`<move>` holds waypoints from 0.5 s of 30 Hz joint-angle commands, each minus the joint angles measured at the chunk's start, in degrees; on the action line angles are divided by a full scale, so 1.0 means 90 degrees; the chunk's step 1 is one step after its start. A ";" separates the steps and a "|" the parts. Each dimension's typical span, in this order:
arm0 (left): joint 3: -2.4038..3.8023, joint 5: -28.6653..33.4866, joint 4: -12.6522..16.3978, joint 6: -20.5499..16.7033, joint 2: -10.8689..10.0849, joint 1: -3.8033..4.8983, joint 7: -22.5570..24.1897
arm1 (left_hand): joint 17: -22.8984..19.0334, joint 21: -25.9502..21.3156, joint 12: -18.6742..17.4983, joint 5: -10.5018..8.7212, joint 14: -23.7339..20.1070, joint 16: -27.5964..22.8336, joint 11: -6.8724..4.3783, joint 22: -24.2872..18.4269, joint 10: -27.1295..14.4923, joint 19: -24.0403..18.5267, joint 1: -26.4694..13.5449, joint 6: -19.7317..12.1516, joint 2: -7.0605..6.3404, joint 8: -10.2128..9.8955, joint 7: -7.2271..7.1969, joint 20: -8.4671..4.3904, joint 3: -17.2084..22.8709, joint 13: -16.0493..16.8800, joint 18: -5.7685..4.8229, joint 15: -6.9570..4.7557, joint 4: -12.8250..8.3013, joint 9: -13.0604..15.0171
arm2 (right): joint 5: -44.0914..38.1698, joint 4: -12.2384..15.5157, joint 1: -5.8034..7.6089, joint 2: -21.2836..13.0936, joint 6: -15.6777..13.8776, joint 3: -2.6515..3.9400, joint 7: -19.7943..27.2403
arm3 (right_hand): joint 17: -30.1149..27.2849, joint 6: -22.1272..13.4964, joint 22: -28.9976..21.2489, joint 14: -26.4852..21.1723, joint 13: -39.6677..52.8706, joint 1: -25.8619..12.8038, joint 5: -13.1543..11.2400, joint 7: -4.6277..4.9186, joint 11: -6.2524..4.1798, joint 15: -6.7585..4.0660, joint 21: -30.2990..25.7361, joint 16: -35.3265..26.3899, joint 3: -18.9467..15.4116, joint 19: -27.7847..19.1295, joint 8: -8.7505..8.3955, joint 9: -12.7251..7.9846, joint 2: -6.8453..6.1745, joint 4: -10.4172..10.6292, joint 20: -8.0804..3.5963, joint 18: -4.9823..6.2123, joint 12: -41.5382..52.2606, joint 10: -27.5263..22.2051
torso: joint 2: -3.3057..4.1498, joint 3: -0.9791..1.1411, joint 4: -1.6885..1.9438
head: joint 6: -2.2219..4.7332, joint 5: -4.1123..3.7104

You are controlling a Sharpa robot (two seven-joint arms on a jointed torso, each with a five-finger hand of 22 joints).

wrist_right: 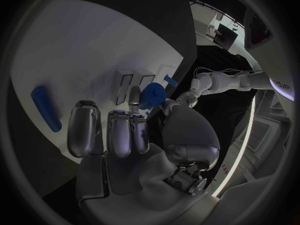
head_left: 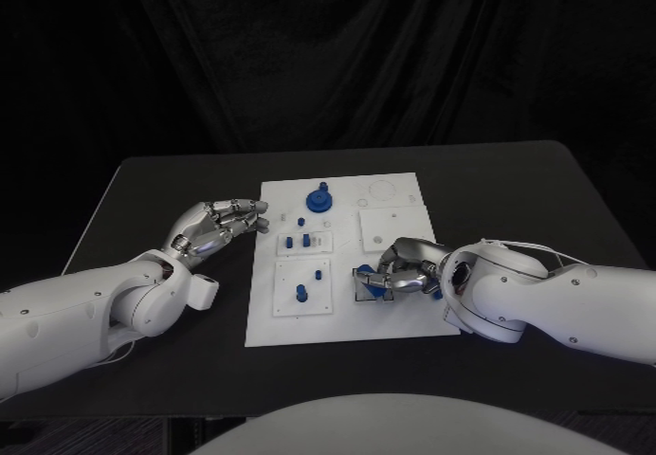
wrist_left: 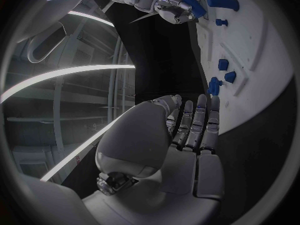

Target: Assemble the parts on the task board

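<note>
The white task board point(head_left: 342, 313) lies in the middle of the black table. My right hand point(head_left: 399, 275) hovers low over the board's right side and pinches a round blue part point(wrist_right: 152, 95) between thumb and finger. A blue peg point(wrist_right: 47, 107) lies on the board beside that hand. My left hand point(head_left: 219, 226) is at the board's left edge with its fingers point(wrist_left: 200, 120) straight and close together, holding nothing, fingertips by the edge. A blue gear point(head_left: 318, 199) stands at the board's far middle. Small blue parts point(head_left: 308, 242) stand in the plates near the left side.
More small blue pieces point(head_left: 312, 276) stand in the near-left plate of the board. A raised white square plate point(head_left: 381, 229) sits at the board's right, beyond my right hand. Bare black table point(head_left: 547, 209) surrounds the board.
</note>
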 commanded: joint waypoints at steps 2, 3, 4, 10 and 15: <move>0.0005 0.0015 0.0000 0.0109 0.0016 -0.0016 0.0444 | -0.0013 0.0040 -0.0039 0.0049 -0.0023 0.0040 0.0021 0.0011 0.0023 -0.0054 -0.0042 -0.0035 0.0018 0.0021 0.0031 -0.0013 0.0033 -0.0015 0.0017 0.0009 0.0005 -0.0011 | -0.0025 -0.0017 -0.0011 0.0010 0.0049 0.0003 -0.0156 | 0.0402 0.0002 0.1168 0.0442 0.1674 -0.0171 -0.0040 0.0050 0.0056 0.0031 -0.0055 -0.0034 -0.0119 0.0154 -0.0047 0.0020 0.0049 0.0004 0.0061 0.0033 0.0009 0.0664 | -0.0001 0.0004 -0.0002 | -0.0001 -0.0004; 0.0005 0.0015 0.0000 0.0110 0.0016 -0.0017 0.0443 | -0.0013 0.0040 -0.0039 0.0049 -0.0023 0.0040 0.0021 0.0011 0.0023 -0.0054 -0.0042 -0.0035 0.0018 0.0021 0.0031 -0.0013 0.0033 -0.0015 0.0017 0.0009 0.0005 -0.0011 | -0.0028 -0.0020 -0.0011 0.0009 0.0036 0.0003 -0.0154 | 0.0402 0.0002 0.1166 0.0442 0.1674 -0.0184 -0.0051 0.0051 0.0056 0.0031 -0.0063 -0.0034 -0.0132 0.0151 -0.0051 0.0022 0.0058 0.0003 0.0061 0.0035 0.0009 0.0664 | 0.0000 0.0005 -0.0002 | -0.0001 -0.0004; 0.0005 0.0015 0.0000 0.0110 0.0016 -0.0018 0.0442 | -0.0013 0.0040 -0.0039 0.0049 -0.0023 0.0040 0.0021 0.0011 0.0023 -0.0054 -0.0042 -0.0035 0.0018 0.0021 0.0031 -0.0013 0.0033 -0.0015 0.0017 0.0009 0.0005 -0.0011 | -0.0030 -0.0021 -0.0011 0.0009 0.0030 0.0003 -0.0153 | 0.0403 0.0003 0.1165 0.0443 0.1674 -0.0205 -0.0069 0.0052 0.0057 0.0032 -0.0065 -0.0034 -0.0150 0.0151 -0.0057 0.0026 0.0071 0.0003 0.0062 0.0036 0.0009 0.0664 | 0.0000 0.0005 -0.0002 | -0.0001 -0.0004; 0.0005 0.0015 -0.0006 0.0111 0.0015 -0.0026 0.0430 | -0.0016 0.0040 -0.0040 0.0053 -0.0025 0.0042 0.0023 0.0012 0.0020 -0.0057 -0.0049 -0.0038 0.0025 0.0021 0.0032 -0.0013 0.0041 -0.0019 0.0015 0.0011 0.0011 -0.0012 | -0.0043 -0.0020 -0.0011 -0.0001 0.0031 0.0003 -0.0154 | 0.0390 0.0007 0.1164 0.0441 0.1674 -0.0316 -0.0198 0.0057 0.0060 0.0036 -0.0074 -0.0042 -0.0275 0.0151 -0.0092 0.0051 0.0118 0.0004 0.0065 0.0037 0.0009 0.0664 | -0.0002 0.0005 -0.0004 | -0.0001 -0.0001; 0.0005 0.0015 -0.0008 0.0119 0.0014 -0.0033 0.0421 | -0.0019 0.0040 -0.0041 0.0058 -0.0027 0.0044 0.0025 0.0015 0.0017 -0.0061 -0.0057 -0.0043 0.0031 0.0021 0.0033 -0.0013 0.0050 -0.0023 0.0013 0.0013 0.0016 -0.0013 | -0.0045 -0.0011 -0.0011 -0.0027 -0.0106 0.0003 -0.0043 | 0.0362 0.0019 0.1158 0.0436 0.1674 -0.0440 -0.0448 0.0060 0.0065 0.0039 -0.0098 -0.0057 -0.0421 0.0146 -0.0127 0.0084 0.0192 0.0009 0.0071 0.0041 0.0009 0.0664 | -0.0003 0.0007 -0.0005 | -0.0001 0.0013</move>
